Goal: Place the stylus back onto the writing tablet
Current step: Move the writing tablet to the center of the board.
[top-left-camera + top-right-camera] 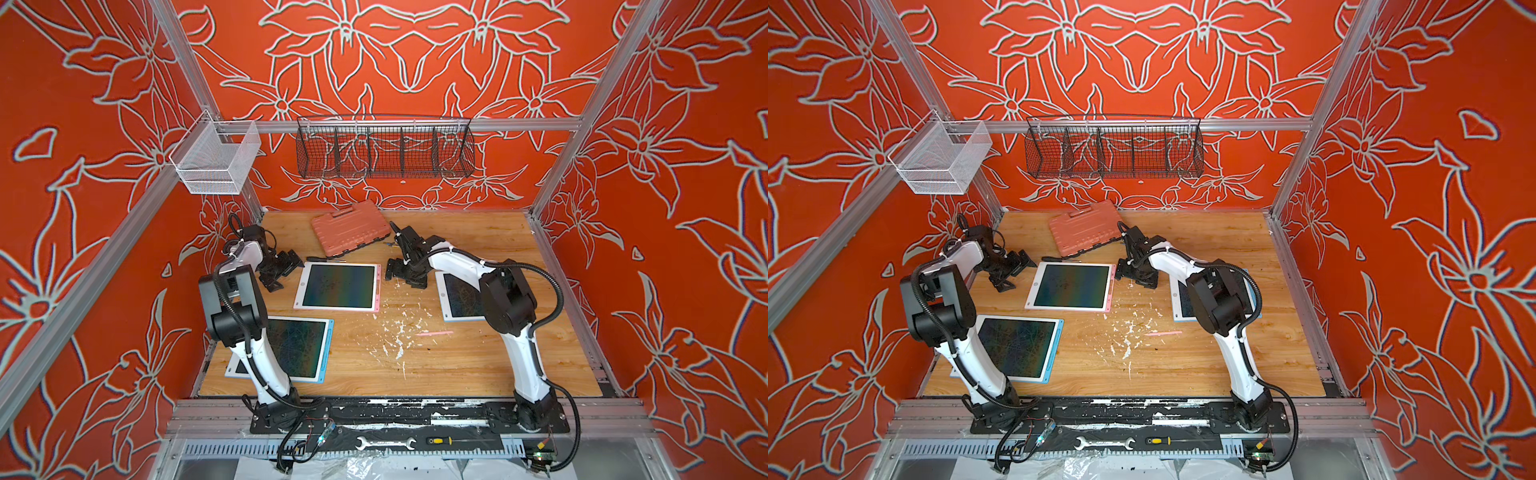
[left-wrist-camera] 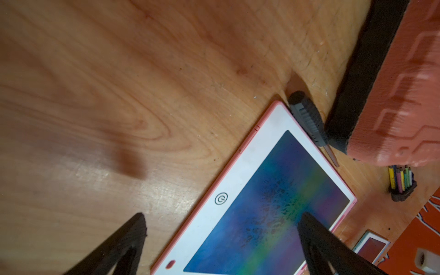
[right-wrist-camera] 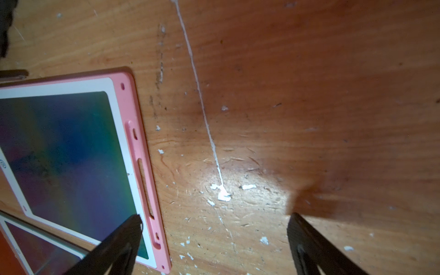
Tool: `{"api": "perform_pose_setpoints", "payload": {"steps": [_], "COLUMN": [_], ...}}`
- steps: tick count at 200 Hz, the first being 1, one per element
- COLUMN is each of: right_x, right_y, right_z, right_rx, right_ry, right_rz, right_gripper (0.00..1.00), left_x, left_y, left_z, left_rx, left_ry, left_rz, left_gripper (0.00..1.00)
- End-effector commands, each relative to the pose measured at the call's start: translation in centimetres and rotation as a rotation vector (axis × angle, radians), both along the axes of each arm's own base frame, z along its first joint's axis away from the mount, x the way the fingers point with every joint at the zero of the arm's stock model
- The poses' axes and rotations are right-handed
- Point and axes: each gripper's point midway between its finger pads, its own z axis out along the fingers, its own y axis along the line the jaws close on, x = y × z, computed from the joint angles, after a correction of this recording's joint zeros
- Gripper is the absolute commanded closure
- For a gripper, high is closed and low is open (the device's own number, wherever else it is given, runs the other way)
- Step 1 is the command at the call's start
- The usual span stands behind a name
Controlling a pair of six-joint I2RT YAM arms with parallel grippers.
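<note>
Three rectangular writing tablets lie on the wooden surface (image 1: 457,365): one pink-edged tablet (image 1: 338,286) at centre, a left blue-edged tablet (image 1: 299,345) under the left arm, and a right blue-edged tablet (image 1: 459,297) under the right arm. One slim pink stylus (image 1: 434,333) lies on bare wood, touching no tablet. One orange tool case (image 1: 351,227) sits at the rear. The left jaws and right jaws stand wide apart, empty.
</note>
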Motion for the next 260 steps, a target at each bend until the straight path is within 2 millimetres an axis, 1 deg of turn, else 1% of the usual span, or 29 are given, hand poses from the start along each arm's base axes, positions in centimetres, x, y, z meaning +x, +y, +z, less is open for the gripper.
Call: {"api": "perform_pose_setpoints", "payload": {"steps": [1, 38, 80, 116, 193, 214, 260], "right_x": [0.0, 0.2, 0.4, 0.4, 0.1, 0.0, -0.4], "right_y": [-0.2, -0.1, 0.5, 1.0, 1.5, 1.3, 1.3], "right_z": [-1.1, -1.6, -2.2, -2.9, -4.5, -5.0, -6.0], "right_rx": [-0.008, -0.01, 0.019, 0.031, 0.047, 0.042, 0.032], "right_ry": [0.027, 0.033, 0.04, 0.053, 0.099, 0.111, 0.13], "right_rz": [-0.01, -0.012, -0.016, -0.009, -0.015, -0.024, -0.026], "right_gripper": [0.03, 0.03, 0.03, 0.03, 0.03, 0.03, 0.03], "left_x": [-0.5, -0.6, -0.6, -0.8, -2.9, -3.4, -4.1], "left_y": [-0.4, -1.6, -2.8, -3.9, -6.9, -7.5, -8.8], "left_z": [0.2, -0.4, -1.7, -1.8, -3.0, -3.5, -3.6], "left_rx": [-0.014, -0.042, -0.049, -0.047, -0.054, -0.068, -0.084], "left_ry": [0.005, 0.006, 0.034, 0.045, 0.088, 0.099, 0.098], "left_rz": [-0.012, -0.012, -0.043, -0.072, -0.126, -0.13, -0.157], "left_gripper": [0.03, 0.03, 0.03, 0.03, 0.03, 0.03, 0.03]}}
